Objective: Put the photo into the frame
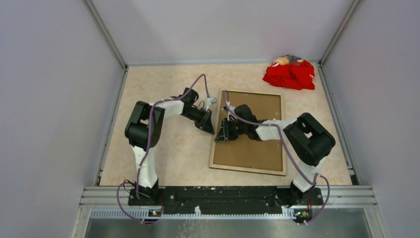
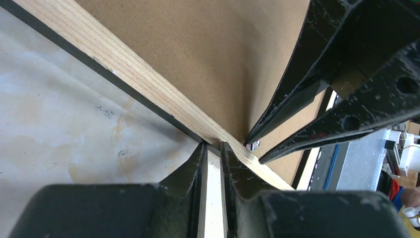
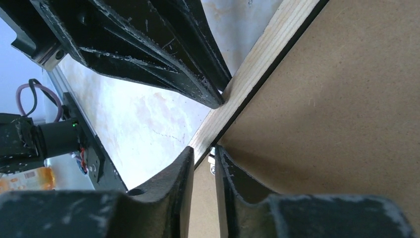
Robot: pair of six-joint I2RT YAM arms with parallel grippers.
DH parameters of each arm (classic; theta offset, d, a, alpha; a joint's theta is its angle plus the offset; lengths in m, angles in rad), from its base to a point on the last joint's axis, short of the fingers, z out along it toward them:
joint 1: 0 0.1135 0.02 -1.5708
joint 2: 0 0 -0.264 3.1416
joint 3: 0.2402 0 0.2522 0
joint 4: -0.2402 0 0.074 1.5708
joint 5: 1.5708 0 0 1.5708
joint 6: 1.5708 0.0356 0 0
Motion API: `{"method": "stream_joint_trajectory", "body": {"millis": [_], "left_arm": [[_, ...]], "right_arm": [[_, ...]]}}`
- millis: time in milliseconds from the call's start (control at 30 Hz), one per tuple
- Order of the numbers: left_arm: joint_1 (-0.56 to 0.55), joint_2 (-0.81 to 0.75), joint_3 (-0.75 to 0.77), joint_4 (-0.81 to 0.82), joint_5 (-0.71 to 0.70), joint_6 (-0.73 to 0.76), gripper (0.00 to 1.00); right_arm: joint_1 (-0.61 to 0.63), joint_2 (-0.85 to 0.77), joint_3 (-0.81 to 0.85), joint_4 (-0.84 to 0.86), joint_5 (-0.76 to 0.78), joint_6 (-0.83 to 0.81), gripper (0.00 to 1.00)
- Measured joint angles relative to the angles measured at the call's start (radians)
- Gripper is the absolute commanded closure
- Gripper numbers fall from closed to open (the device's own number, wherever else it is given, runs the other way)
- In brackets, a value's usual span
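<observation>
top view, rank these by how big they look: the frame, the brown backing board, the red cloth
1. frame: its wood rim runs around the board
2. brown backing board: only slightly smaller
3. red cloth: clearly smallest, even allowing for it lying at the far end

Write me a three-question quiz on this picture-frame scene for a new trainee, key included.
1. True or false: the frame lies with its black front face up.
2. Where is the crumpled red cloth? A) at the far right corner of the table; B) between the arm bases; C) on the frame.
3. Along which side of the frame do the left gripper and the right gripper meet?
Key: 1. False: its tan wood back and the brown backing board face up. 2. A. 3. Its left long side.
</observation>
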Motion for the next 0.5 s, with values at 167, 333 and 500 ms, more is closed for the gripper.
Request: {"method": "stream_joint_trajectory", "body": {"millis": [167, 333, 500], "left_arm": [[0.000, 0.002, 0.003, -0.003, 0.000, -0.002, 0.82], [-0.007, 0.002, 0.007, -0.003, -0.002, 0.000, 0.82], [-0.008, 0.002, 0.008, -0.005, -0.002, 0.000, 0.83]], "right_arm": [[0.018, -0.025, 0.006, -0.036, 0.039, -0.014, 0.72], [0.006, -0.063, 0.002, -0.084, 0.058, -0.014, 0.72], [-0.014, -0.085, -0.034, -0.054, 0.046, 0.009, 0.73]]}}
